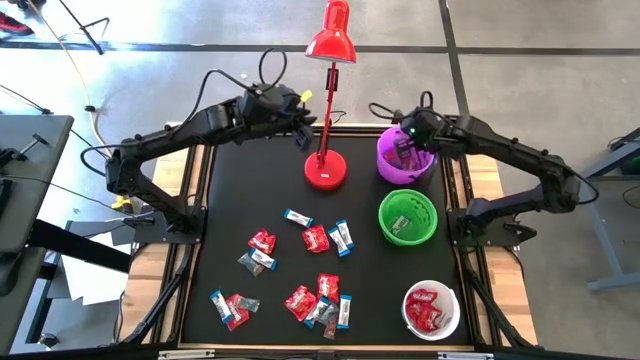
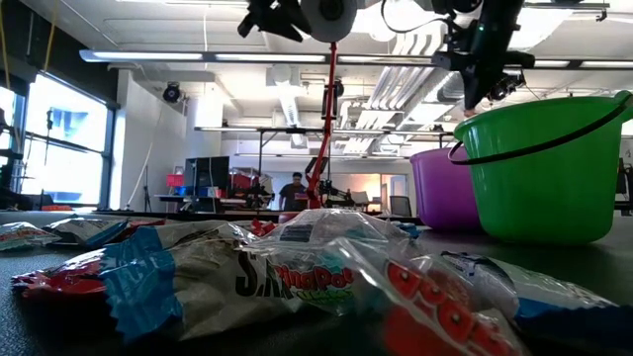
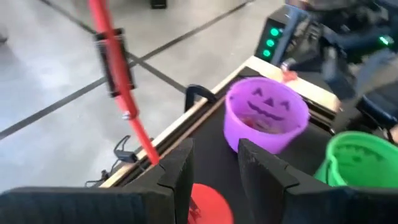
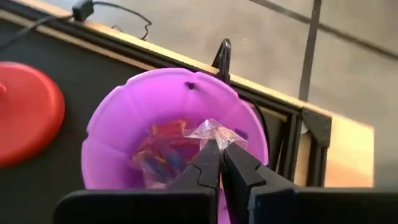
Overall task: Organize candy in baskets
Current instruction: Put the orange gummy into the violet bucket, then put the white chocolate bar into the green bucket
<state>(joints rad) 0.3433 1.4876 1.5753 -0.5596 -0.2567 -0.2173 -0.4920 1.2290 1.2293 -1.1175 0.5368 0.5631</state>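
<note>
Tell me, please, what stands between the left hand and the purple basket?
In the high view, only the red lamp stands between the left hand and the purple basket.

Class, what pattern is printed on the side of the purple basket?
A jack-o'-lantern face, triangle eyes and a jagged mouth, on the purple basket. The left wrist view shows it best.

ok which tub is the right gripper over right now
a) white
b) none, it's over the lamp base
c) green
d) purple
d: the right gripper hangs over the purple tub, fingers pinched on a clear candy wrapper, with more sweets lying in the tub below.
</note>
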